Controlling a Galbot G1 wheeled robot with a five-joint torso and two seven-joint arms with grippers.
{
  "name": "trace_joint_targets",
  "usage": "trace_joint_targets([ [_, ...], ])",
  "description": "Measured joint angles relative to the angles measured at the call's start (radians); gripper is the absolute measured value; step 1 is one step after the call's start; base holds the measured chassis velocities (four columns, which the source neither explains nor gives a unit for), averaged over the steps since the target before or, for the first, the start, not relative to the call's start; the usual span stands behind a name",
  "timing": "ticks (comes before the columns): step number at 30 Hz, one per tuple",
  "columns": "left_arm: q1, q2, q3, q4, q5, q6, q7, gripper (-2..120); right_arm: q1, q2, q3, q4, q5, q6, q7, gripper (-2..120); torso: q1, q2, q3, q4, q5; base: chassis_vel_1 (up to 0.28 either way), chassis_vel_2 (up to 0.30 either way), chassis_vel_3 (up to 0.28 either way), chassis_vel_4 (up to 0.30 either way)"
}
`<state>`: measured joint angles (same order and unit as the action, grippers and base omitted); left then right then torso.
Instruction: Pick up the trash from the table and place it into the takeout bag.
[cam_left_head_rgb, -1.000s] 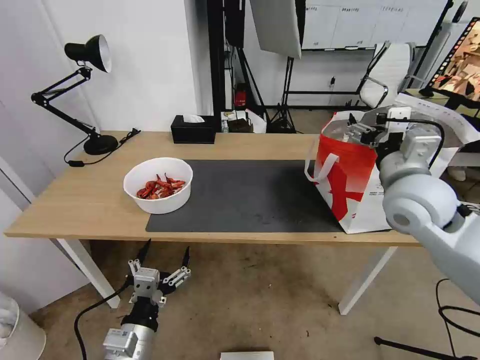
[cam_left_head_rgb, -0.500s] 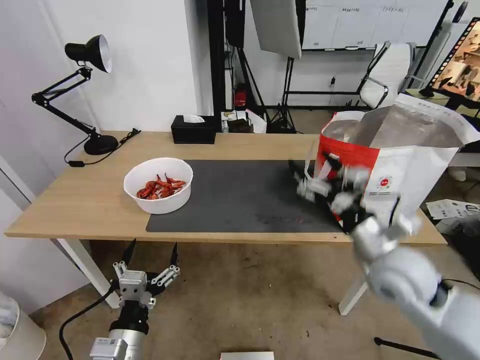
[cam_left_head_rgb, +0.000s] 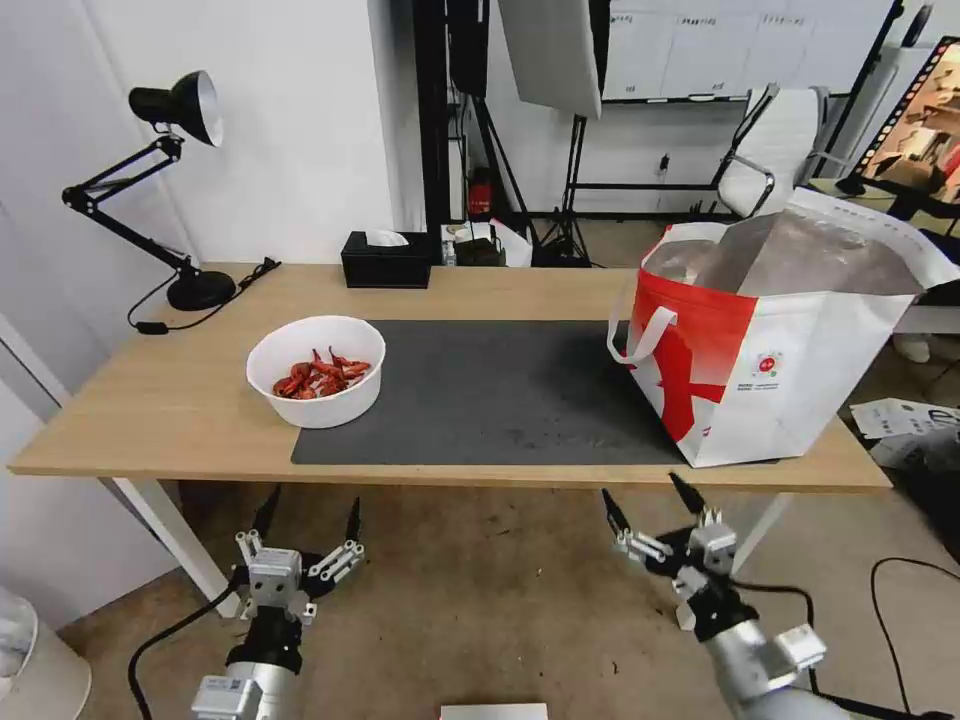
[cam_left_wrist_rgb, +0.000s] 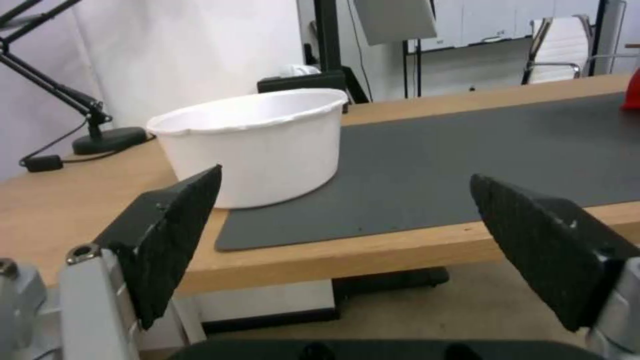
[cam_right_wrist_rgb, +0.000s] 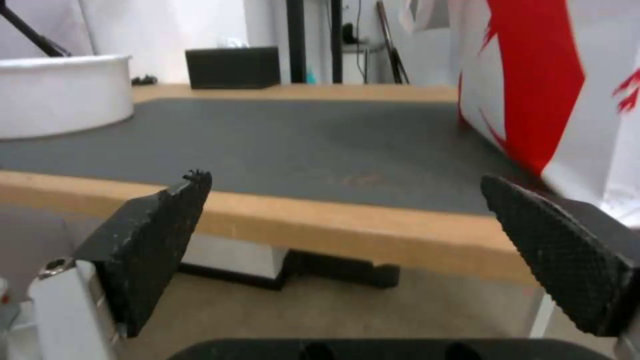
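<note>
Both grippers, left and right, hang spread, empty, in front of the wooden table.
Round white bowl holds red shells; boxy foil-lined bag stands on the mat.

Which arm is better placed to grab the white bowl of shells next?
Left. The left gripper hangs open in front of the table edge near the bowl; the right gripper sits by the takeout bag.
</note>
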<state>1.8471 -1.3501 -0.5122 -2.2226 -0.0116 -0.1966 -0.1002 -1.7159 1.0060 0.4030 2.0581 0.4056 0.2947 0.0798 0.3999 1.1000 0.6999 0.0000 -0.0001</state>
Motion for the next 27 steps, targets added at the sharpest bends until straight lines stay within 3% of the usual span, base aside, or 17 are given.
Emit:
trace_joint_targets([
  [17, -0.018, 0.015, 0.006, 0.017, -0.016, 0.017, 0.002, 100, 0.026, -0.006, -0.029, 0.003, 0.008, -0.025, 0.012, 100, 0.000, 0.000, 0.000, 0.0001, 0.0001, 0.000, 0.000, 0.000, 0.000],
  [22, -0.031, 0.032, -0.002, -0.012, -0.042, 0.035, -0.007, 100, 0.027, -0.006, -0.029, 0.004, 0.009, -0.025, 0.012, 100, 0.000, 0.000, 0.000, 0.0002, 0.0000, 0.000, 0.000, 0.000, 0.000],
  [25, -0.094, 0.122, -0.056, -0.095, -0.203, 0.163, -0.058, 100, 0.027, -0.006, -0.029, 0.004, 0.010, -0.026, 0.013, 100, 0.000, 0.000, 0.000, 0.0002, -0.0001, 0.000, 0.000, 0.000, 0.000],
  [26, -0.094, 0.122, -0.056, -0.095, -0.203, 0.163, -0.058, 100, 0.027, -0.006, -0.029, 0.004, 0.010, -0.026, 0.013, 100, 0.000, 0.000, 0.000, 0.0002, -0.0001, 0.000, 0.000, 0.000, 0.000],
  [27, -0.116, 0.162, -0.077, -0.119, -0.276, 0.210, -0.084, 100, 0.027, -0.007, -0.029, 0.004, 0.010, -0.026, 0.013, 100, 0.000, 0.000, 0.000, 0.0001, 0.0000, 0.000, 0.000, 0.000, 0.000],
])
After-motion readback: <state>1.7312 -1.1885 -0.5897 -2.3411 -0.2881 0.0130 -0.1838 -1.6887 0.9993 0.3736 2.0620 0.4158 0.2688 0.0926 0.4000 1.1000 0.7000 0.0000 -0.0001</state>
